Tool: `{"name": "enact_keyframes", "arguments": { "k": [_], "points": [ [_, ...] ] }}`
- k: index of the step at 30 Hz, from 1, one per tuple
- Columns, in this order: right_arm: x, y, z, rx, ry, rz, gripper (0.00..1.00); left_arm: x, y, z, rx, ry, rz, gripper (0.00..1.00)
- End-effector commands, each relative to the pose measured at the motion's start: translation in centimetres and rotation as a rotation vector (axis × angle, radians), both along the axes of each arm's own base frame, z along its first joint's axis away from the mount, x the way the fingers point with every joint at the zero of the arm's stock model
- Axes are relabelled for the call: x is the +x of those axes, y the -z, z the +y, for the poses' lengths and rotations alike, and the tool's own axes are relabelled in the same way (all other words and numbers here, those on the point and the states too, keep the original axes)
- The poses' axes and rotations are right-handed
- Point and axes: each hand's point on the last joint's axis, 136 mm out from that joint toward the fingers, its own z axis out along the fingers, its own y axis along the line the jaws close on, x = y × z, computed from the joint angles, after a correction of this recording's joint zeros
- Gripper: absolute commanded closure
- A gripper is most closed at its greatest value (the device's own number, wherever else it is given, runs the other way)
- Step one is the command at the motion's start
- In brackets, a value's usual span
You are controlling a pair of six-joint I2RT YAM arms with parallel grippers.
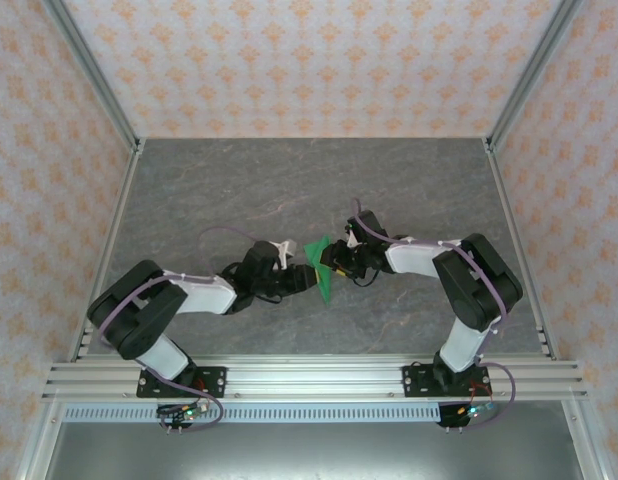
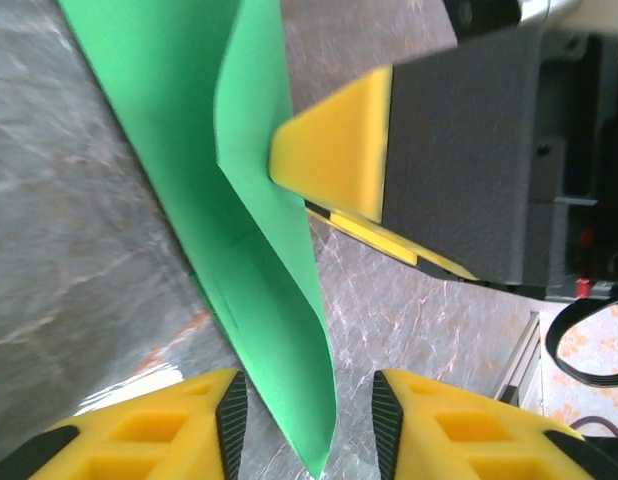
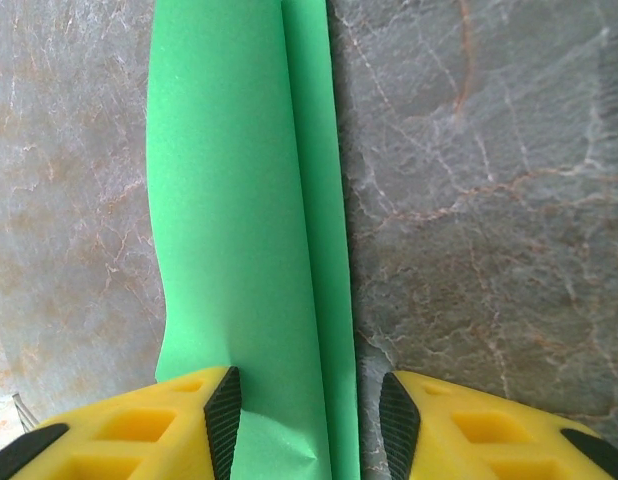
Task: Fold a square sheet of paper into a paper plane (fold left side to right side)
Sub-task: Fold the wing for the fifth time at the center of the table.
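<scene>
- Broadly, patterned walls point(image 1: 319, 60) close in three sides of a grey, marble-look table point(image 1: 289, 180), and a metal rail point(image 1: 309, 380) runs along its near edge.
- The left arm point(image 1: 159, 310) and the right arm point(image 1: 469, 280) rise from that rail and bend inward, so their ends nearly meet at the middle of the table.
- The green paper point(image 1: 320, 268) sits between the two arm ends, at the table's middle. It is folded into a long, narrow strip with a straight crease down its length, and one flap curls away from the rest.
- The right gripper point(image 3: 309, 420) is part open over the paper. The strip runs out from between its yellow fingers, slightly creased near them, and in the left wrist view one yellow fingertip presses against the curled flap.
- The left gripper point(image 2: 309, 425) has its fingers spread. The paper's lower tip hangs between them, about midway, with a gap to each pad.
</scene>
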Motion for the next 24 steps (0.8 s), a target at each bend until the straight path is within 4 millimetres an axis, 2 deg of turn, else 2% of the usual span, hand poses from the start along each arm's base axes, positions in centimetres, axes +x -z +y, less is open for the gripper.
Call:
{"name": "enact_keyframes", "arguments": {
  "k": [1,4,9,16,24],
  "points": [
    [-2.0,4.3,-1.0,-0.125,-0.024,0.061,0.54,0.2,0.2,1.9,0.045,-0.026,0.011,0.57],
    [-2.0,4.3,-1.0,-0.124,-0.025,0.060,0.54,0.9,-0.3,1.9,0.021,-0.031,0.016,0.56],
    [-2.1,4.3,-0.9,-0.125,-0.028,0.060,0.54,2.3,-0.8,0.9,-0.005,-0.025,0.013,0.57],
    [-2.1,4.1,-0.8,-0.124,-0.032,0.057,0.54,4.4,-0.7,0.4,-0.058,-0.048,0.026,0.59],
    [-2.2,4.1,-0.7,-0.125,-0.033,0.057,0.54,5.5,-0.4,-0.3,-0.099,-0.044,0.036,0.64]
  ]
}}
